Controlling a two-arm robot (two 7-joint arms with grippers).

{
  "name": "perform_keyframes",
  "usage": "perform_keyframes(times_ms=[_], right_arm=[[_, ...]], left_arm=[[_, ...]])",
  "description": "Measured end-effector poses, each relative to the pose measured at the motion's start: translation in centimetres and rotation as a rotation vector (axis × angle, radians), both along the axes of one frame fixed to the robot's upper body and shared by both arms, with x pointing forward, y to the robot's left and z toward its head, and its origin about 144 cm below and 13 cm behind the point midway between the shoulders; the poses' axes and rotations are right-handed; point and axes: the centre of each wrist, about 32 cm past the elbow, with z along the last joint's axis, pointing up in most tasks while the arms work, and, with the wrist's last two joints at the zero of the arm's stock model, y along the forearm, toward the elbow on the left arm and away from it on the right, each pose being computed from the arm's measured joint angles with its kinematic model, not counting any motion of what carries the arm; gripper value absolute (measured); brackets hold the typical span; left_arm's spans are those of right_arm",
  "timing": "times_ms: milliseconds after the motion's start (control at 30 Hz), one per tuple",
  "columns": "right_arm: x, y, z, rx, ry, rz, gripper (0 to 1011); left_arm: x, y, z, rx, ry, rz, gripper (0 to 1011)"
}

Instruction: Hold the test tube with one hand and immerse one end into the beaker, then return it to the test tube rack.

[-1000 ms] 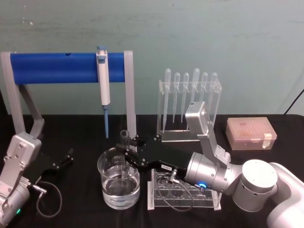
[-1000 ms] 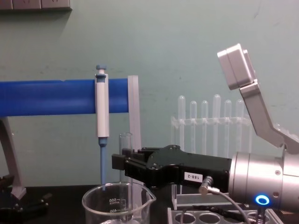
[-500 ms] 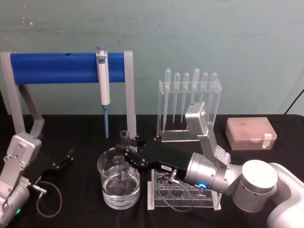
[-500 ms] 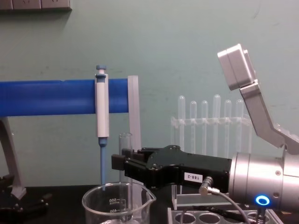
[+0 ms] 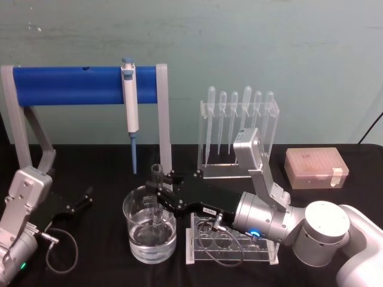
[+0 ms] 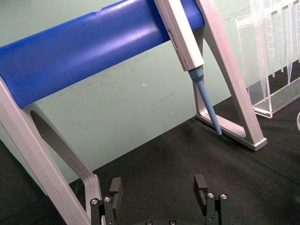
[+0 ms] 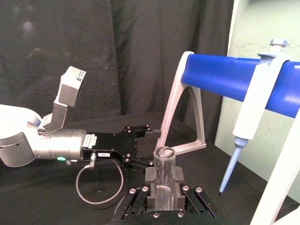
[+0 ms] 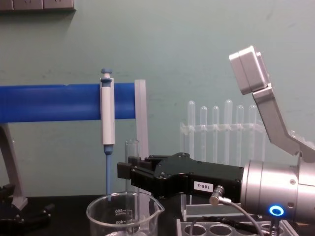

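The test tube [image 5: 157,179] stands upright in my right gripper [image 5: 160,200], which is shut on its upper part. Its lower end reaches down inside the beaker [image 5: 149,236], at about the level of the water there. In the chest view the test tube [image 8: 131,150] rises above the right gripper [image 8: 129,171] and the beaker's rim [image 8: 123,204]. The right wrist view shows the test tube [image 7: 164,171] clamped between the black jaws. My left gripper [image 5: 81,200] rests on the table at the left, and in the left wrist view the left gripper [image 6: 159,192] is open with nothing in it.
A blue bar stand [image 5: 72,85] with a white-and-blue pipettor [image 5: 129,95] rises behind the beaker. A clear rack of pipettes [image 5: 239,125] stands at the back. A clear tube rack [image 5: 233,248] lies under my right arm. A tip box [image 5: 315,168] sits far right.
The right gripper and the tube have stayed still over the beaker. The left arm has not moved.
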Motion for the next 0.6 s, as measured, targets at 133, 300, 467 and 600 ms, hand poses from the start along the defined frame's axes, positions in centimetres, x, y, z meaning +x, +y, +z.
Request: perform_keyframes(times_ms=[133,300,467,600], right_arm=[[0.01,0.01,0.02,0.000,0.000,0.000,226],[0.01,0.01,0.02,0.000,0.000,0.000,225],[0.01,0.01,0.02,0.000,0.000,0.000,224],[0.01,0.00,0.02,0.000,0.000,-0.001,225]], left_arm=[[0.00,0.00,0.00,0.000,0.000,0.000,1000],[0.00,0.00,0.00,0.000,0.000,0.000,1000],[0.00,0.00,0.00,0.000,0.000,0.000,1000],[0.00,0.00,0.00,0.000,0.000,0.000,1000]])
